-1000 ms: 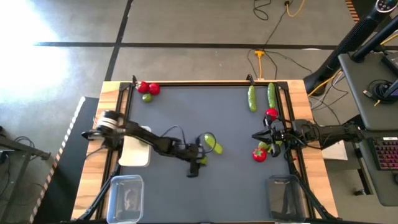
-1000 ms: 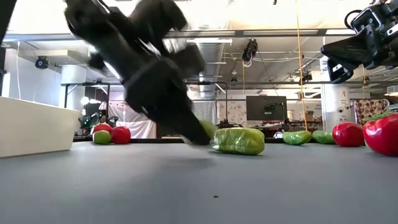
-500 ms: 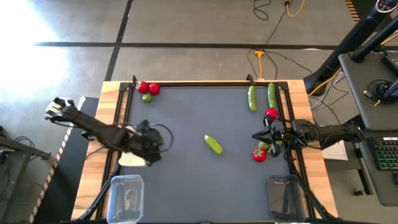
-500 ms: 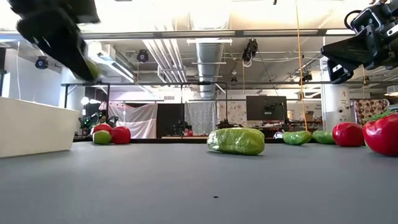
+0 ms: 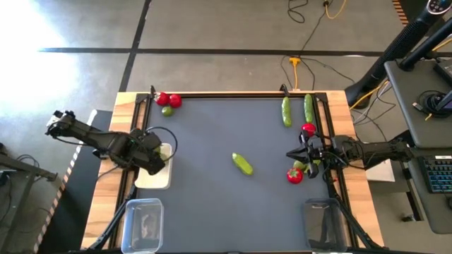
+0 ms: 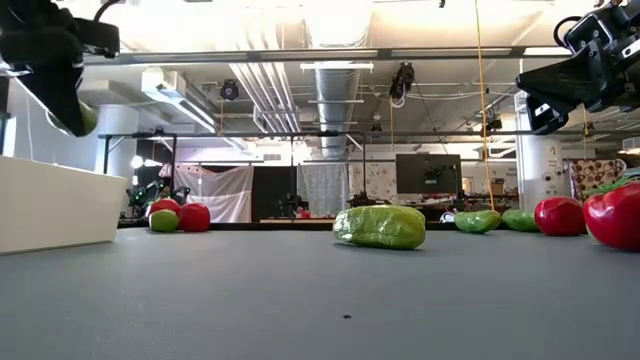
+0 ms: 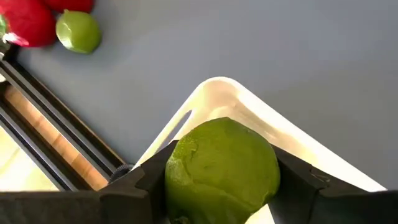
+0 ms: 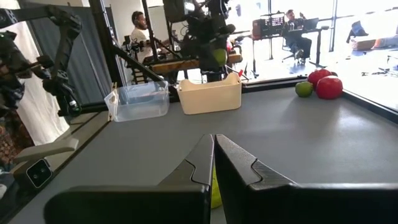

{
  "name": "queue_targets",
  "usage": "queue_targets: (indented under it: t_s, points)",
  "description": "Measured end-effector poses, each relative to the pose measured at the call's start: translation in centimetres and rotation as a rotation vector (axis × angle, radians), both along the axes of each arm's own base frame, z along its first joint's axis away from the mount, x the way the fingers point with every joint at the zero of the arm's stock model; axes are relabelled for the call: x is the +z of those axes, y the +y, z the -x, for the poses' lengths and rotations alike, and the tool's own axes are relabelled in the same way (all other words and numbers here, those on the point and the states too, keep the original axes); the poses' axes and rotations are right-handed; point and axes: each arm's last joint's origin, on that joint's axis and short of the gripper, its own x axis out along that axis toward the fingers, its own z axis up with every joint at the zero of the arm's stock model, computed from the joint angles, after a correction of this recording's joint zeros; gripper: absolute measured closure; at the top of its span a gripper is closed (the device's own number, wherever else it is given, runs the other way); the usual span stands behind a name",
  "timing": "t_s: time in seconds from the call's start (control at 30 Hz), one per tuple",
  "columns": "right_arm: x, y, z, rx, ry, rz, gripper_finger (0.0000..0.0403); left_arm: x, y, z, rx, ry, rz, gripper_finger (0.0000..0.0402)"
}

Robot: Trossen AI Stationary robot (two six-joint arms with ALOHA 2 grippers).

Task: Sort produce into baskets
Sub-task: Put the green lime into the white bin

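My left gripper hangs over the far end of the white tray at the table's left edge, shut on a round light-green lime. The low view shows that lime high above the tray. My right gripper waits shut and level at the right edge, above a red piece. A green cucumber lies on the mat's middle. Two more cucumbers lie at the far right. Two red pieces and a lime lie in the far left corner. My left gripper pinches the lime between its two fingers, one on each opposite side. The fingers slant down from above. The lime is lifted clear and hangs over the tray's far corner.
Two clear tubs stand at the near edge, one left and one right. Another red piece lies by my right arm. Black rails and wooden borders frame the mat. A person sits in the room behind, in the right wrist view.
My left gripper has gone from the mat's middle, beside the cucumber, toward the table's left edge and up, tipping to point downward. It carries the lime, now lifted clear over the white tray. The cucumber has stayed in place.
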Motion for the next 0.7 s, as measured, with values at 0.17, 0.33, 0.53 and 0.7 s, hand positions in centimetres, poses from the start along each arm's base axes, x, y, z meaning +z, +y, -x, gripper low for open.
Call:
queue_targets:
  t_s: [0.17, 0.33, 0.53, 0.7]
  points:
    - [0.0, 0.0, 0.0, 0.0, 0.0, 0.0, 0.0394, -1.2, -0.1, -0.4, 0.002, 0.038, -0.012, 0.0223]
    - [0.0, 0.0, 0.0, -0.001, 0.0, 0.0, 0.0394, -2.2, 0.0, -1.1, -0.008, 0.054, -0.037, 0.0223]
    - [0.0, 0.0, 0.0, 0.0, 0.0, 0.0, 0.0394, -3.0, 0.3, -2.1, -0.021, 0.086, -0.057, 0.0223]
    - [0.0, 0.0, 0.0, 0.0, 0.0, 0.0, 0.0394, -4.0, 0.7, -2.6, 0.011, 0.154, -0.014, 0.0223]
